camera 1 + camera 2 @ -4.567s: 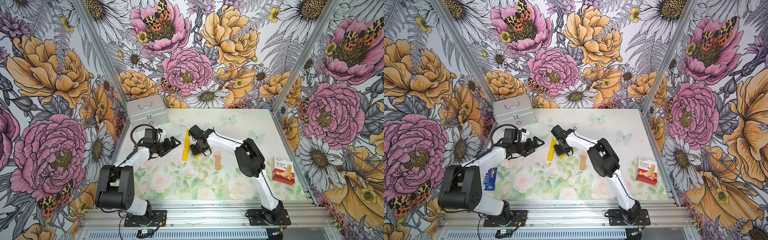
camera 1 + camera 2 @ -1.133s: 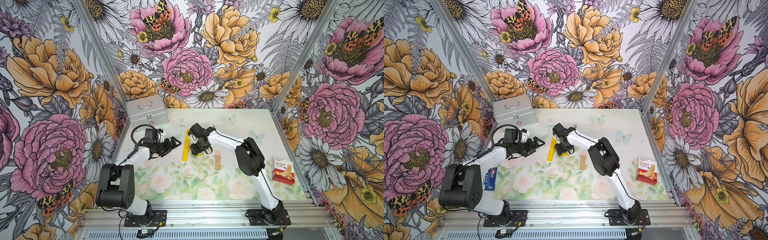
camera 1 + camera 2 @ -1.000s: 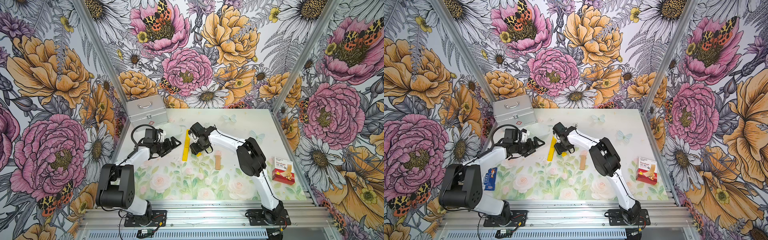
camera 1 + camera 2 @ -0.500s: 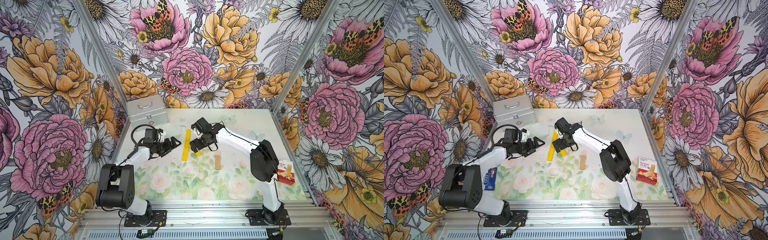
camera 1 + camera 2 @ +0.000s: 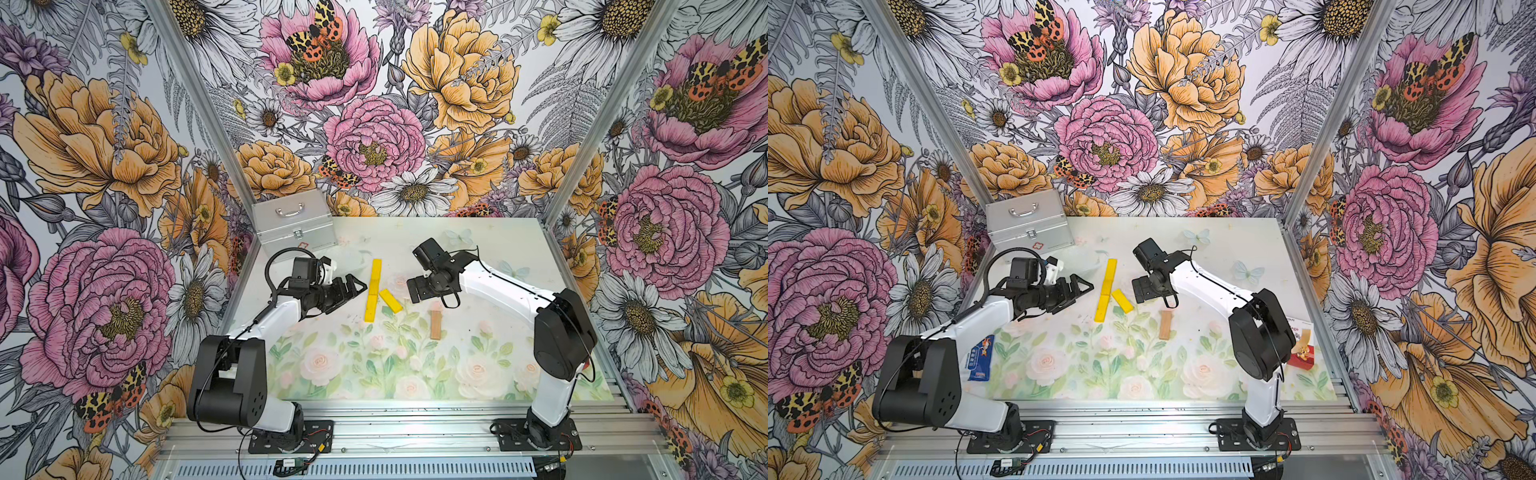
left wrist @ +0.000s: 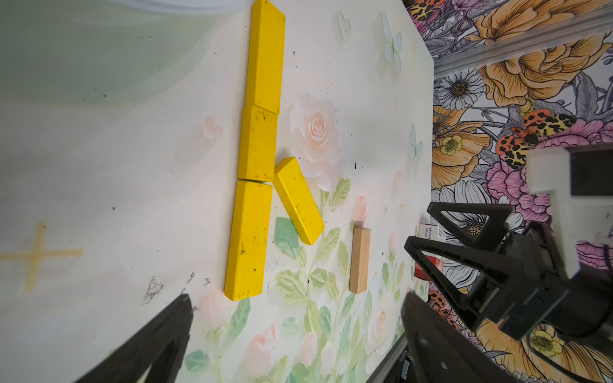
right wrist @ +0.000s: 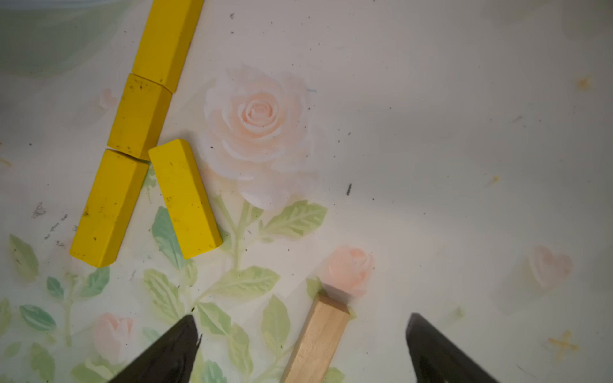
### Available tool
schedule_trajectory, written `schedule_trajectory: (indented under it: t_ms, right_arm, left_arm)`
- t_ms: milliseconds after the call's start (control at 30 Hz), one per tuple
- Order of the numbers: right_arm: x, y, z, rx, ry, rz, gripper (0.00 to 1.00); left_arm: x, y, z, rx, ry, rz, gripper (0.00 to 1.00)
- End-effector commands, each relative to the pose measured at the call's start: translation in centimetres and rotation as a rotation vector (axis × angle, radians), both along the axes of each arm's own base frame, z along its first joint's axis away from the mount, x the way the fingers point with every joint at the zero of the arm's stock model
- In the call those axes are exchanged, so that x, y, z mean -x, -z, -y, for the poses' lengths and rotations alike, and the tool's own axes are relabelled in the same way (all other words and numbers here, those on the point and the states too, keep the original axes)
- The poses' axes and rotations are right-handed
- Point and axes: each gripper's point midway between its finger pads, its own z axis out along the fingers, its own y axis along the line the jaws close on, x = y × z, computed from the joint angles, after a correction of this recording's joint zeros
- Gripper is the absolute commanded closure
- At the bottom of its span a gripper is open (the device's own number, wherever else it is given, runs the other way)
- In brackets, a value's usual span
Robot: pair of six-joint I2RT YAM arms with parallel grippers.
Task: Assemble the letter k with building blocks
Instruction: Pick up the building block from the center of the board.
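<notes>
With the yellow stem (image 5: pixel 372 291) and its lower yellow arm (image 5: pixel 390 300) lying joined on the worktop (image 5: pixel 498 237), I think the upper arm comes next: my right fingers (image 7: pixel 166 351), wide apart and empty, must close on the tan block (image 5: pixel 435 325) lying apart from the stem, and my left fingers (image 6: pixel 149 348) are open too.

A silver carry case (image 5: pixel 293 222) sits at the upper left of the rose-printed mat (image 5: pixel 374 374) — lid shut. In a top view, a blue packet (image 5: pixel 980 357) lies at the mat's lower left, a red-and-white box (image 5: pixel 1302 347) at the lower right.
</notes>
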Motion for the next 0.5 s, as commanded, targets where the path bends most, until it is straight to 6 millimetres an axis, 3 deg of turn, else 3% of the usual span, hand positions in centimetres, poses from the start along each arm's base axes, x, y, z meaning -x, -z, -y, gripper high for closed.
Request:
schedule_trajectory:
  t_ms: [0,233,467]
  right_arm:
    - [0.3,-1.1,2.2,0.001,0.14,0.062,0.01]
    - [3.9,1.3,2.8,-0.016,0.17,0.002,0.01]
    - [5.2,3.0,2.2,-0.052,0.165,-0.024,0.05]
  left_arm:
    - [0.8,-0.6,1.0,0.024,0.034,0.018,0.01]
    - [0.9,-0.2,1.6,0.024,0.048,0.011,0.01]
    - [0.9,-0.1,1.7,0.028,0.051,0.011,0.01]
